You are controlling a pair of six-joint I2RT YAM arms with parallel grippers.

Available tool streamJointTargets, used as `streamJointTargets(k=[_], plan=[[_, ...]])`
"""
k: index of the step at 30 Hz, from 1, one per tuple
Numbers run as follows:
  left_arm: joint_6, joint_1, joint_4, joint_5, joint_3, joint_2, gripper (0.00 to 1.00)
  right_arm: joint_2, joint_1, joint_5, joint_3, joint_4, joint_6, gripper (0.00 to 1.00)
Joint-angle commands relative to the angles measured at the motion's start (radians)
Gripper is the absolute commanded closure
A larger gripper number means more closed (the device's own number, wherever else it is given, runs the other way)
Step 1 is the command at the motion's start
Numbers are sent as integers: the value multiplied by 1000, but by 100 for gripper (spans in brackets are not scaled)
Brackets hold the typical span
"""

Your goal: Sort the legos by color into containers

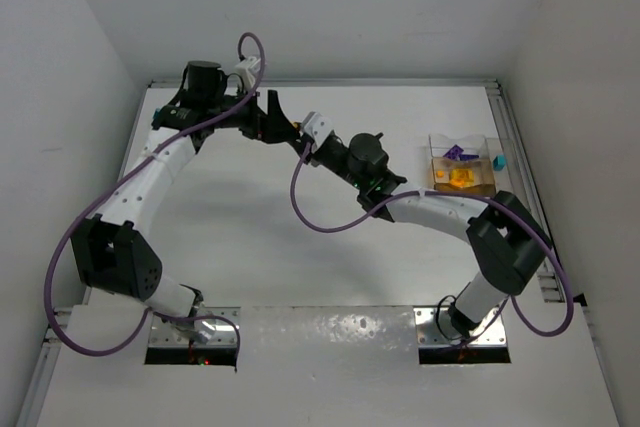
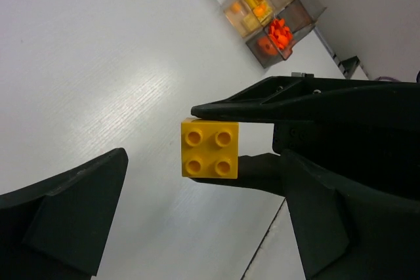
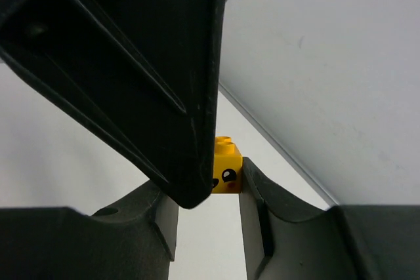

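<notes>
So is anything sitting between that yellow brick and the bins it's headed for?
Nothing visible. The yellow brick is held in the right tool, and only bare table lies between it and the containers. The open left tool flanks the brick.

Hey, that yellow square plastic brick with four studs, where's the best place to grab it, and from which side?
Grip the yellow square plastic brick by two opposite flat side walls, coming in side-on, level with its body. Those walls are smooth and parallel, while the studded face is bumpy and likely to slip. The right pincer clamps it that way now.
</notes>
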Motion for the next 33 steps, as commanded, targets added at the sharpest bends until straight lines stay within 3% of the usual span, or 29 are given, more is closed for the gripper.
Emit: streamJointTargets(k=[1, 7, 10, 11, 12, 14, 16, 22, 25, 33], plan=[[2, -9, -3, -2, 29, -8, 0, -46, -6, 94, -18, 77, 6, 100], [8, -9, -45, -141, 98, 9, 0, -121, -64, 361, -25, -201, 55, 100], [27, -9, -93, -259, 138, 17, 0, -155, -197, 581, 66, -578, 240, 100], [34, -9, -111, -294, 145, 17, 0, -159, -244, 624, 92, -798, 317, 100], [51, -9, -121, -381, 148, 17, 0, -163, -300, 653, 117, -906, 433, 100], [67, -9, -144, -528, 155, 18, 0, -163, -443, 664, 165, -1130, 511, 100], [151, -9, -153, -629, 150, 18, 0, -156, -546, 690, 176, -1232, 520, 100], [315, -9, -136, -1105, 110, 31, 0, -81, -720, 597, 218, -1303, 539, 100], [335, 7, -35, -1403, -70, 25, 0, -10, -766, 575, 232, -1276, 562, 100], [246, 34, -30, -1347, -201, -17, 0, 52, -767, 529, 211, -1262, 571, 100]])
